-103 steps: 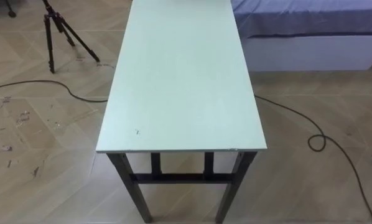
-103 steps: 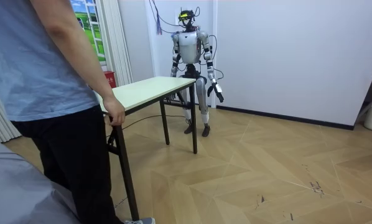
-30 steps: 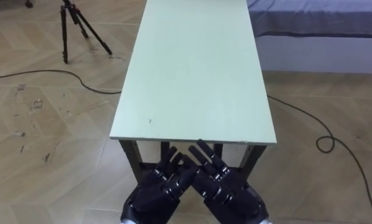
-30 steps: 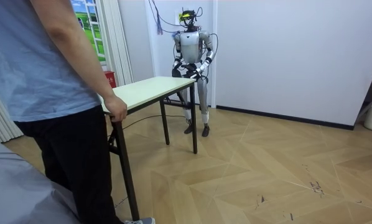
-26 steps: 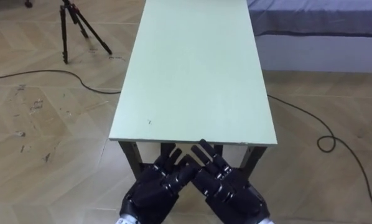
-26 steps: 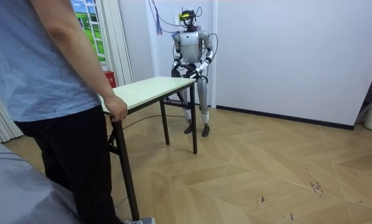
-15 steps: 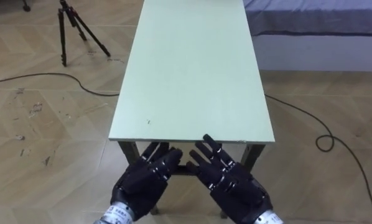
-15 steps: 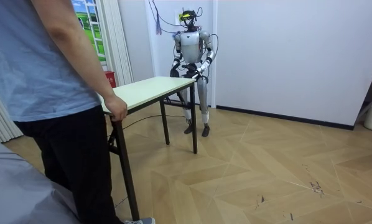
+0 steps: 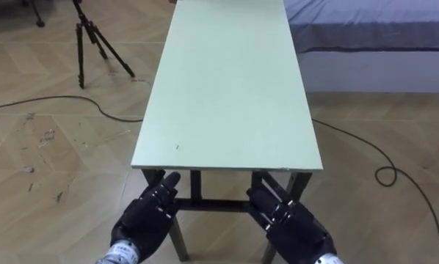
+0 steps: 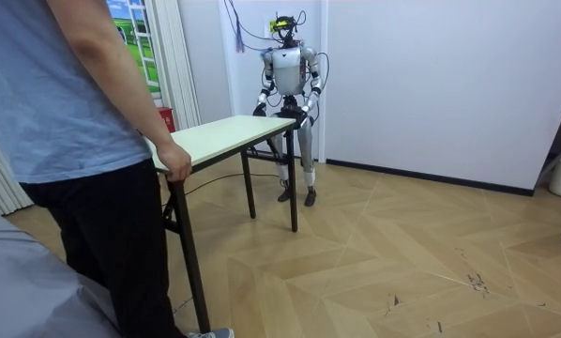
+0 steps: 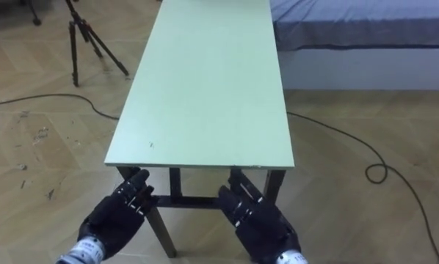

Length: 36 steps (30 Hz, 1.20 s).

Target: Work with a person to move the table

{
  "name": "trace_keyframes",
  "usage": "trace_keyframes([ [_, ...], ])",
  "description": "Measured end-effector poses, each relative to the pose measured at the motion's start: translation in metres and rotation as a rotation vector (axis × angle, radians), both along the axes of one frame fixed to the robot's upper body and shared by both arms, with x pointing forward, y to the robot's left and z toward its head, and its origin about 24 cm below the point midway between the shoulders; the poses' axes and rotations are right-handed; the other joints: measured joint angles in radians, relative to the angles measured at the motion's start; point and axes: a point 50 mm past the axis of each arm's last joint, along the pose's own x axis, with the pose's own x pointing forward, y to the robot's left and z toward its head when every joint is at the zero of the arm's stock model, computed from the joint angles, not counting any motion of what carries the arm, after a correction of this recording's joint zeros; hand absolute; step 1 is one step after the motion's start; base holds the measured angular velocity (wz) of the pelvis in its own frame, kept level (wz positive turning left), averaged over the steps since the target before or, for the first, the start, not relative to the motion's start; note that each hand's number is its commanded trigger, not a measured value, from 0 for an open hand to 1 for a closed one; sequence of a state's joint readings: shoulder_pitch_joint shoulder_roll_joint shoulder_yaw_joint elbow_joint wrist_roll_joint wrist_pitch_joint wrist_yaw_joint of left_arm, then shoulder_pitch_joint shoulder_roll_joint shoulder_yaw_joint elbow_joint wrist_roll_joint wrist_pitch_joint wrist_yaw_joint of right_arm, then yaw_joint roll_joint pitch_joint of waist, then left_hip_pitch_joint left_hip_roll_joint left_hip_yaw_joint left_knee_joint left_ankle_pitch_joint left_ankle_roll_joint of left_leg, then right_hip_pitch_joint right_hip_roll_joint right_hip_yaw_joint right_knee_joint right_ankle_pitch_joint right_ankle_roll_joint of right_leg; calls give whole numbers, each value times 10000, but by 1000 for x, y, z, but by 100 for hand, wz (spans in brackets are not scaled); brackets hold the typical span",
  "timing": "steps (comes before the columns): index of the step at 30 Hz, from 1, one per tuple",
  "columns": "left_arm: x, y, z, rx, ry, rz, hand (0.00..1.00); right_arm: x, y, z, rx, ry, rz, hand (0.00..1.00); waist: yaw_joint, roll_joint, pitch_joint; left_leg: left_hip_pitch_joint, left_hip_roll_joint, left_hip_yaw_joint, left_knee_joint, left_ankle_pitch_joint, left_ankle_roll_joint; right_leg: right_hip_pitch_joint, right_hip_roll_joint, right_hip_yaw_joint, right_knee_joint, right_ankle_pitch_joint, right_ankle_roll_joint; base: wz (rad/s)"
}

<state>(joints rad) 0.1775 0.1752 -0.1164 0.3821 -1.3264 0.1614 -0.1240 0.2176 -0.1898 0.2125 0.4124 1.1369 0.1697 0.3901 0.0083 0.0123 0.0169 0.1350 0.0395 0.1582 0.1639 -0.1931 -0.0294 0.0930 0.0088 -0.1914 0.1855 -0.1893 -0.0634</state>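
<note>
Table (image 9: 227,88): long, narrow, rectangular, with a flat pale green top. Black metal legs (image 10: 293,188), and a crossbar (image 9: 212,204) joins the near pair. It stands level, feet on the wood floor (image 9: 51,161). The near short end faces the robot. A person's hand (image 10: 175,161) is on the far end. Small dark speck (image 9: 178,147) near the near-left corner.

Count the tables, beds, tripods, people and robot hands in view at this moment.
table: 1
bed: 1
tripod: 1
person: 1
robot hands: 2, left hand and right hand
Total: 6
</note>
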Motion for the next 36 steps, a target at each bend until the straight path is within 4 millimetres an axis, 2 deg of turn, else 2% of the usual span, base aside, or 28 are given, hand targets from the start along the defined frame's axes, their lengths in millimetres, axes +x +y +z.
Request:
trace_keyframes([
  [9, -2, 2, -2, -21, 449, 13, 0, -14, -8, -18, -571, 1497, -188, 0, 28, -92, -59, -26, 0, 19, -9, 0, 0, -19, -10, -47, -4, 1, -1, 0],
  [20, -4, 0, -4, -101, 764, -165, 0, -15, -8, -20, -715, 1817, -231, 0, 59, -94, -61, -3, 1, 19, 15, 0, 0, 16, -14, -120, -5, 3, -4, 3],
  [23, -4, 0, -4, -105, 775, -180, 0, -15, -8, -20, -715, 1861, -296, 0, 209, -86, -65, -9, 4, 27, 22, 0, 0, -83, -11, -71, -3, 3, -5, -6],
  [26, -4, -2, -4, -161, 788, -160, 0, -7, -4, -15, -531, 1614, -353, 0, 251, -66, -72, -11, 2, 27, 31, 0, 0, -91, -9, -33, 4, 4, -6, 0],
  [31, -2, -2, -2, -33, 979, -94, 0, 20, 4, 7, 331, 483, -550, 0, 218, -54, -66, 3, 4, 27, 42, 0, 0, -80, -6, -26, 16, 7, -11, 0],
  [36, 2, -4, 3, 41, 894, -155, 0, 32, 8, 18, 607, -51, -495, 0, 211, -53, -53, -52, 8, -4, 42, 0, 0, -88, 1, -56, 4, 10, -16, 1],
])
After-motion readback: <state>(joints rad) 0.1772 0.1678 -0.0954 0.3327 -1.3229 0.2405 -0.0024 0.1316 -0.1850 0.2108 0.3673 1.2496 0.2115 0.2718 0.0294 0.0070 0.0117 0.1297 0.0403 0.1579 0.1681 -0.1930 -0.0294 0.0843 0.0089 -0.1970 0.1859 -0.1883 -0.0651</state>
